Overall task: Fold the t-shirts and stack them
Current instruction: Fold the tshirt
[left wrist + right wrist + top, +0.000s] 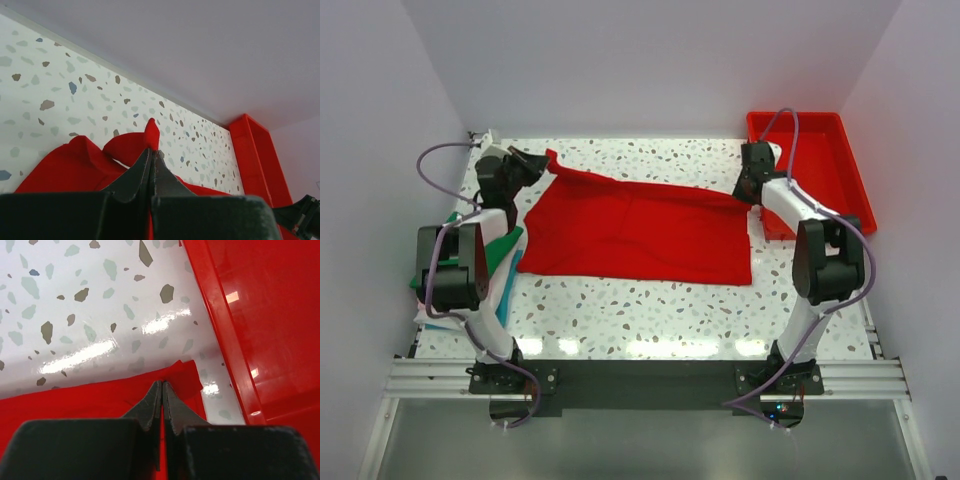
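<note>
- We see the left gripper point(151, 150) pinched tight on the red t-shirt point(640, 230) at its far-left corner.
- The right gripper point(161, 384) clamps the far-right corner, just beside the tray point(840, 150).
- The cloth lies spread across the table point(650, 312).

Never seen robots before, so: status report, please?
Left gripper shut on red t-shirt. Right gripper shut on its other corner. Red tray close beside it.

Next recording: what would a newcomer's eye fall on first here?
The bright red cloth t-shirt lies spread across the middle of the speckled white table, its far corners pinched by the left gripper and the right gripper, both shut. A rigid red plastic tray sits at the far right corner, and a green cloth shirt lies folded on a stack under the left arm.
</note>
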You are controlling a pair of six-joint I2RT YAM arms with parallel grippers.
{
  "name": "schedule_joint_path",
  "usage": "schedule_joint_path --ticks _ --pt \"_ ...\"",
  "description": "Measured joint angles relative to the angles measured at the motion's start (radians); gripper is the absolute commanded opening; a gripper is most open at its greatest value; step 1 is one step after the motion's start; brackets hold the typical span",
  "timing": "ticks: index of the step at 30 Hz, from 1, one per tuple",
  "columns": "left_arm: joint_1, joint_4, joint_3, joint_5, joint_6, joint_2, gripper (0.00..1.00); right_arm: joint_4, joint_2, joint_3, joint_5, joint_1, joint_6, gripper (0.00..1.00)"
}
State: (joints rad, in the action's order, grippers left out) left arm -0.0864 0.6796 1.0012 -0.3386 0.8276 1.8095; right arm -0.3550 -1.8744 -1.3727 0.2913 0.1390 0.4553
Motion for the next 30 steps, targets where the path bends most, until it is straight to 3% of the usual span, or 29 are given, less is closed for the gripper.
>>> schedule_joint_path --ticks 9,25,26,27,30 --pt "0.000 -0.080 -0.144 0.117 0.007 -0.185 0.00 0.026 0.126 0.154 -0.030 0.000 0.035 0.00" --pt "0.000 -0.261 -0.389 0.237 0.079 -0.333 0.00 0.079 0.279 0.394 -0.079 0.026 0.087 0.00" --pt "0.000 -0.269 -0.398 0.243 0.079 -0.345 0.00 0.087 0.283 0.410 -0.082 0.026 0.090 0.02" --pt "0.000 -0.278 -0.405 0.248 0.079 -0.357 0.00 0.090 0.286 0.427 -0.085 0.026 0.095 0.10" --pt "0.000 -0.314 -0.423 0.274 0.082 -0.384 0.00 0.101 0.300 0.480 -0.102 0.026 0.109 0.16"
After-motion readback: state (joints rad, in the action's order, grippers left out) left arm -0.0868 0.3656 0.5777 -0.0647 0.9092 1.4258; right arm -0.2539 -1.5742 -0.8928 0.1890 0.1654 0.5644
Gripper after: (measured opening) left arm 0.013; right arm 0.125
